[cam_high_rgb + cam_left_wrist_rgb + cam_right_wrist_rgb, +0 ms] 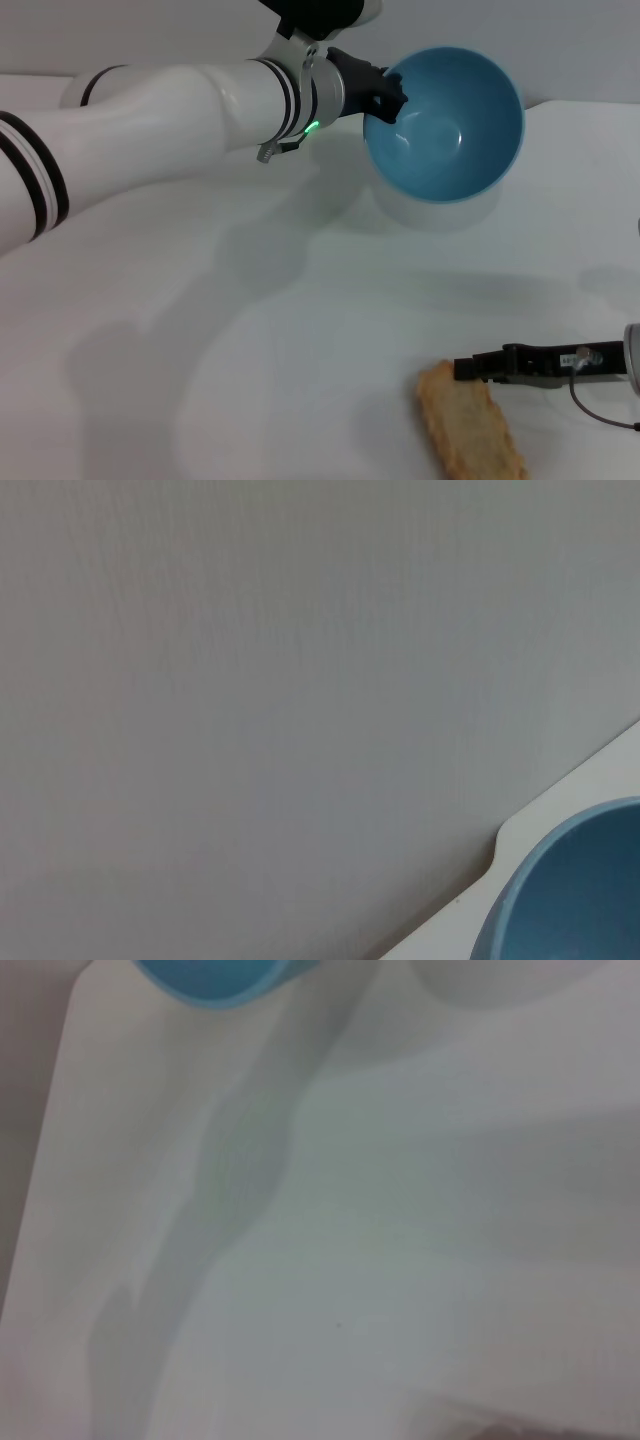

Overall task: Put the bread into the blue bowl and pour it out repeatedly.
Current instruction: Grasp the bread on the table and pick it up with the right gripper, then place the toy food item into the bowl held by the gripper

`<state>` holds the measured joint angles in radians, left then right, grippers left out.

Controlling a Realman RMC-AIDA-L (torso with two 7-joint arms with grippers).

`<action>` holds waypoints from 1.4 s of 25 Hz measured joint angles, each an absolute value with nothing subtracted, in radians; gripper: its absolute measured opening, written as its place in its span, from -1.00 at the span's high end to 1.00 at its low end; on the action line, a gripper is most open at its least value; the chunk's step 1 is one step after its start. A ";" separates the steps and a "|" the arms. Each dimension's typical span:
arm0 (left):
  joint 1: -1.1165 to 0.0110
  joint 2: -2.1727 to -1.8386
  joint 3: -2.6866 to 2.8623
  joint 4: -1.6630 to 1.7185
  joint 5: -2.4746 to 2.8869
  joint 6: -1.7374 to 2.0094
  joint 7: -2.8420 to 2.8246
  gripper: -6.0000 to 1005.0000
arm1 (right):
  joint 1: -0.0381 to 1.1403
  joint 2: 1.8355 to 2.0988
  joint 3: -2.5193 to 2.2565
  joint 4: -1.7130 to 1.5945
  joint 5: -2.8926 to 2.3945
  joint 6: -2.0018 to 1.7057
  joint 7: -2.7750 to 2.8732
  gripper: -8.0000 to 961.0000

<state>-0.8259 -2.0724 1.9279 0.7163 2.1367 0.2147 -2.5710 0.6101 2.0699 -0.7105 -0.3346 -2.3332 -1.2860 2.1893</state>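
1. The white table (250,330) has a wide bare stretch across its middle and its left half. Its far edge shows behind the bowl in the head view.
2. In the left wrist view the table's rounded corner lies just beside the blue bowl's rim, with a grey wall (250,680) filling everything beyond it.
3. The left gripper (385,100) holds the blue bowl (450,125) clamped by its left rim, lifted above the far part of the table.
4. The bowl is tipped so its opening faces the camera. Its inside is bare and glossy, with nothing in it, and its shadow falls on the table right beneath it.
5. The bread (470,425) lies flat on the near right part of the table, plain tan side up, well apart from the bowl.
6. The right gripper (465,367) reaches in low from the right edge, its dark tip just beside the bread's far end. Whether its fingers are wide or narrow I cannot tell.
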 joint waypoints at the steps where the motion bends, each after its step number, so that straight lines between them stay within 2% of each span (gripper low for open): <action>1: -0.826 -2.072 1.928 0.716 2.137 0.215 -2.571 0.99 | 0.609 2.070 -0.711 -0.341 -2.331 -1.291 2.185 0.35; 2: -0.825 -2.072 1.928 0.716 2.137 0.217 -2.571 0.99 | 0.608 2.071 -0.710 -0.349 -2.328 -1.296 2.180 0.44; 8: -0.818 -2.070 1.926 0.716 2.137 0.245 -2.571 0.99 | 0.582 2.067 -0.703 -0.511 -2.232 -1.473 2.106 0.57; 15: -0.819 -2.062 1.893 0.715 2.137 0.391 -2.571 0.99 | 0.516 2.063 -0.673 -0.806 -2.112 -1.671 2.109 0.68; 20: -0.830 -2.062 1.879 0.722 2.137 0.498 -2.570 0.99 | 0.524 2.057 -0.571 -0.890 -2.062 -1.712 2.105 0.75; 25: -0.847 -2.070 1.868 0.749 2.129 0.609 -2.571 0.99 | 0.527 2.044 -0.484 -0.905 -2.017 -1.709 2.094 0.77; 31: -0.849 -2.074 1.886 0.763 2.032 0.649 -2.571 0.99 | 0.521 2.050 -0.471 -0.815 -1.929 -1.675 2.015 0.78; 35: -0.851 -2.074 1.900 0.763 2.002 0.651 -2.571 0.99 | 0.528 2.044 -0.474 -0.704 -1.896 -1.611 1.964 0.79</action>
<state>-0.8508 -2.0739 1.8998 0.7632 2.0016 0.6509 -2.5710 0.5283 2.0439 -0.4737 -0.7045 -1.8955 -1.6109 1.9640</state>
